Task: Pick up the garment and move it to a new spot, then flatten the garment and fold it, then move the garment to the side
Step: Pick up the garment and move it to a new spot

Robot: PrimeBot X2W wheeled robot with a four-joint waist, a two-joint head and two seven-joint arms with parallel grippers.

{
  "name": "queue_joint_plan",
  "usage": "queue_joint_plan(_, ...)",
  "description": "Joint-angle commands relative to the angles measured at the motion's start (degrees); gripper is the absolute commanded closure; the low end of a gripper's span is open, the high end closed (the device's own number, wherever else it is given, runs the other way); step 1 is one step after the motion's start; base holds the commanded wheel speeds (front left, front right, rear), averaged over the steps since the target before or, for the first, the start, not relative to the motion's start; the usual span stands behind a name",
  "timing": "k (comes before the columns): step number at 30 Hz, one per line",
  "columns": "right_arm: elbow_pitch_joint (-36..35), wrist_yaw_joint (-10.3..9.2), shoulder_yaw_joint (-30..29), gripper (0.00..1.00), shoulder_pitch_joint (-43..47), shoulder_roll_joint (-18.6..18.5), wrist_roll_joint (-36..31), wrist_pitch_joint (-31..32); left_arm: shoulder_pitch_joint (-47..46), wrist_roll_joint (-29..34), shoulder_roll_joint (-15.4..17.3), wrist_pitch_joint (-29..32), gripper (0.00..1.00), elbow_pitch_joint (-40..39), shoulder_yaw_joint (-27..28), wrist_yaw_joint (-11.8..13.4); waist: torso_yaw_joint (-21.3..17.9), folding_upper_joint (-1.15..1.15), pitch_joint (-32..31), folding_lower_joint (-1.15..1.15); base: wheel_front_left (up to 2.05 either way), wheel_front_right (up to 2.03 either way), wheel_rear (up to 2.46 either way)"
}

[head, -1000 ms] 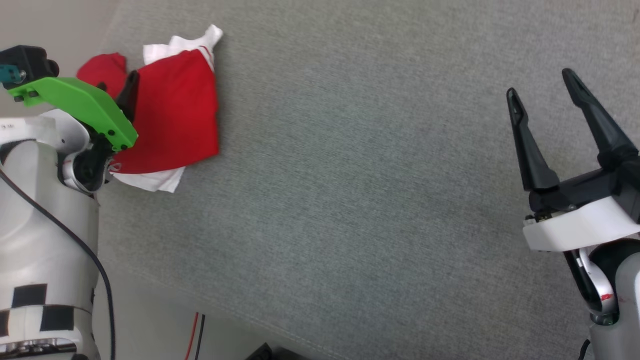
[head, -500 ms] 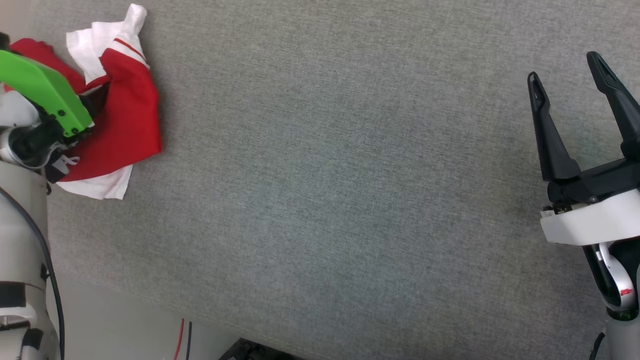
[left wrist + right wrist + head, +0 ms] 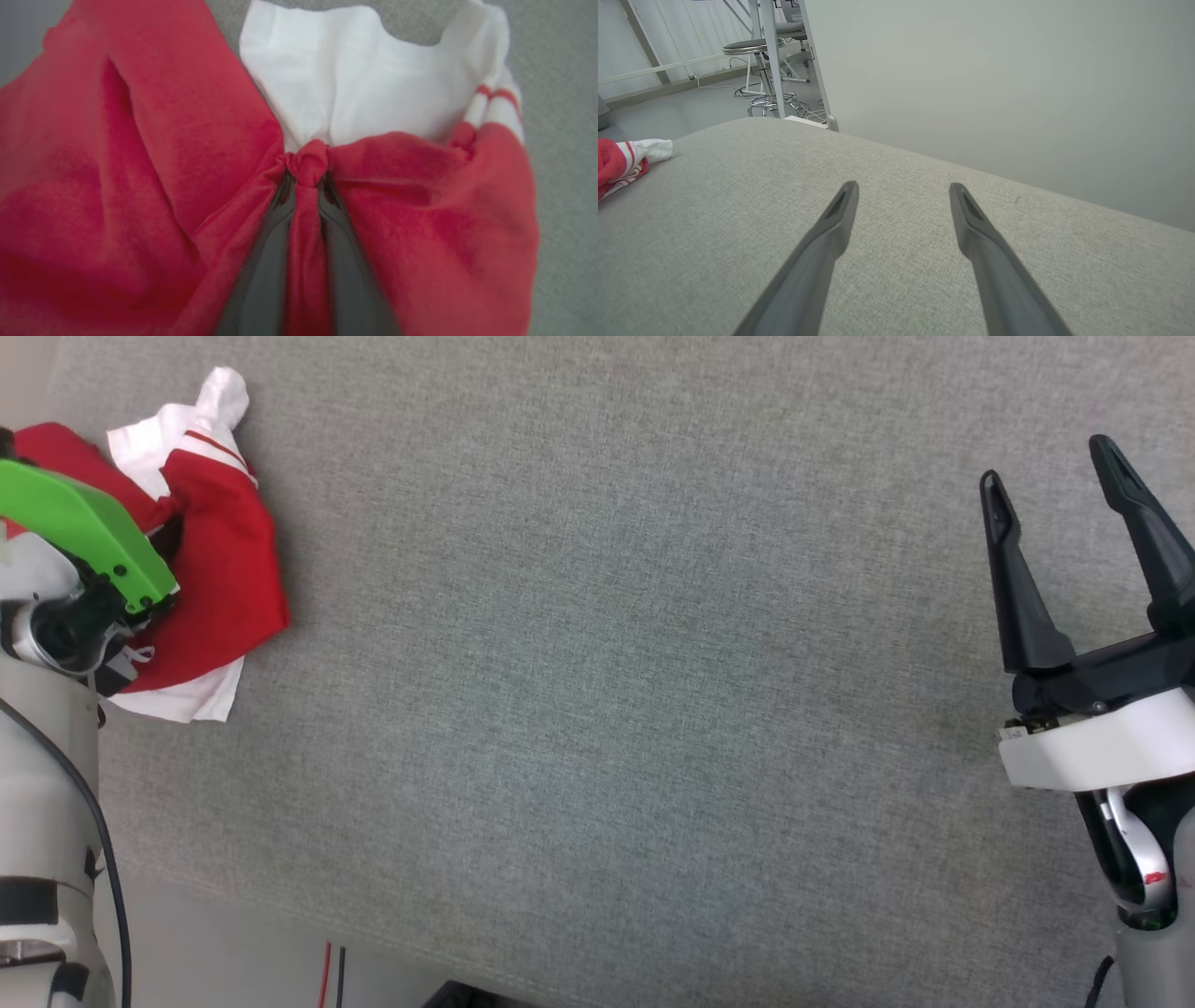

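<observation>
Left gripper clenched on a pinch of red-and-white jersey garment | bunched at left edge of grey fabric tabletop | right gripper spread, empty, over its right | likely light, limp: hold seams

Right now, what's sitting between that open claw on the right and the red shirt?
Nothing: the head view shows a bare grey fabric surface all the way from the right gripper to the garment.

Identify the garment by its red body, white sleeves and red stripe trim. Note the grey flecked worktop, the bright green cover, and the right gripper: black jaws, white housing.
</observation>
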Motion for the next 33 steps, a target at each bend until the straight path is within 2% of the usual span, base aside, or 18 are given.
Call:
queue_joint_plan(1, 0.59, -0.08, 0.04, 0.0, 0.0, 0.69, 0.56, -0.74, 2.35, 1.48, -0.16, -2.2, 1.0, 0.45, -0.45, 0.92, -0.01, 0.0, -2.64, 0.0, 0.0, 0.0, 0.0)
queue_joint_plan(5, 2.51, -0.08, 0.07, 0.0, 0.63, 2.35, 0.83, -2.14, 1.95, 4.12, 1.78, -10.5, 1.0, -1.74, -0.53, 2.57, -0.35, 0.0, -6.28, 0.0, 0.0, 0.0, 0.0)
queue_joint_plan(9, 4.77, -0.08, -0.26, 0.0, 1.76, 4.24, 0.88, -3.85, 2.38, 5.56, 2.15, -19.73, 1.0, -4.4, 0.52, 4.87, -1.19, 0.0, -10.63, 0.0, 0.0, 0.0, 0.0)
queue_joint_plan(18, 8.81, -0.08, -1.98, 0.0, 5.29, 7.62, 0.52, -6.59, 7.48, 8.24, 2.19, -31.5, 1.0, -12.39, 0.15, 5.75, -4.65, 0.0, -19.54, 0.0, 0.0, 0.0, 0.0)
queue_joint_plan(25, 10.47, -0.08, -2.9, 0.0, 7.94, 9.1, 0.22, -6.82, 13.28, 10.52, 0.97, -33.95, 1.0, -20.96, -2.21, 6.95, -8.59, 0.0, -24.0, 0.0, 0.0, 0.0, 0.0)
queue_joint_plan(33, 11.69, -0.08, -4.58, 0.0, 10.85, 10.48, 0.36, -6.82, 21.31, 11.61, -2.18, -30.16, 1.0, -32.32, -6.94, 7.7, -15.3, 0.0, -26.87, 0.0, 0.0, 0.0, 0.0)
